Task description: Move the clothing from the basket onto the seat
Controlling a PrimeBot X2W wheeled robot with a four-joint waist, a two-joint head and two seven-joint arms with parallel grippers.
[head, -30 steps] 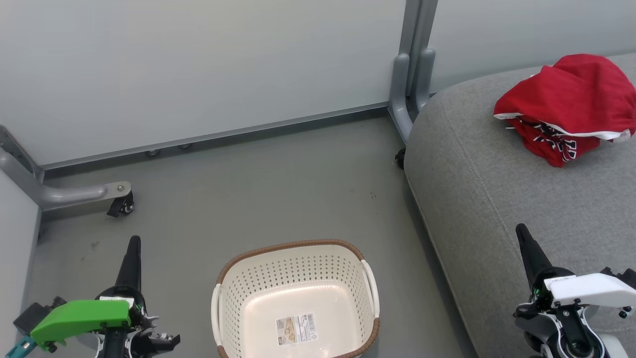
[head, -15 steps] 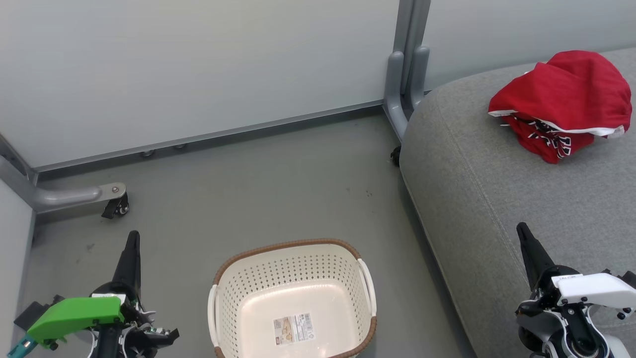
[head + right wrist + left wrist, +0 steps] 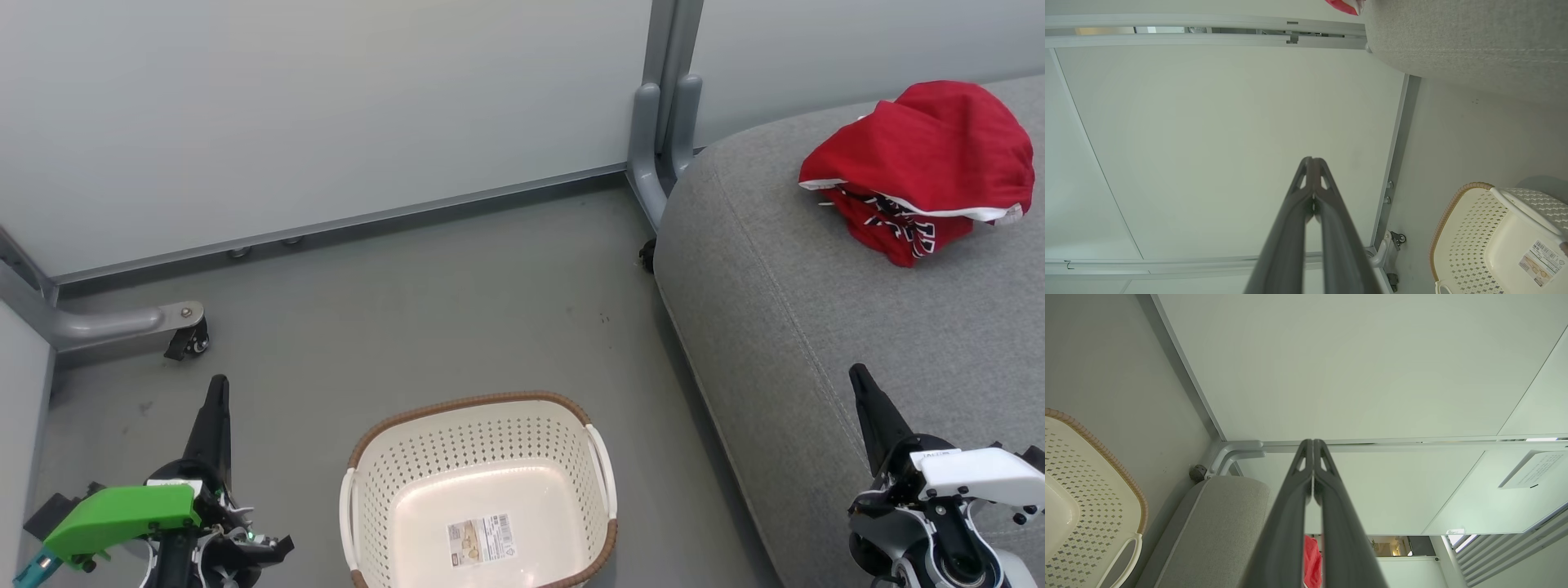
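1. Surroundings: matt grey floor [image 3: 457, 310], with pale partition panels [image 3: 326, 106] behind it. A grey metal foot [image 3: 122, 322] with a black caster [image 3: 186, 343] sits at far left. A grey upright post [image 3: 663, 98] stands just beside the far corner of the large light-grey upholstered seat [image 3: 816, 310].
2. In the way: the seat's rounded front edge lies between the basket and the clothing.
3. Container: the cream-white perforated plastic basket [image 3: 465, 402], brown woven-look rim, stands upright on the floor between the two grippers. It is near the seat, not touching. Inside: a printed barcode label [image 3: 482, 539] on the bottom.
4. Clothing [image 3: 922, 167]: soft red garments heaped on the seat's far part, well apart from the basket. The plain red one with white trim lies on top, the lettered one under it.
5. Left gripper [image 3: 216, 392]: high over the floor, left of the basket, pointing toward the wall. Its long dark fingers are pressed together, nothing between them (wrist view [image 3: 1312, 449]).
6. Right gripper [image 3: 861, 384]: over the seat's near part, fingers likewise pressed together on nothing (wrist view [image 3: 1310, 163]).
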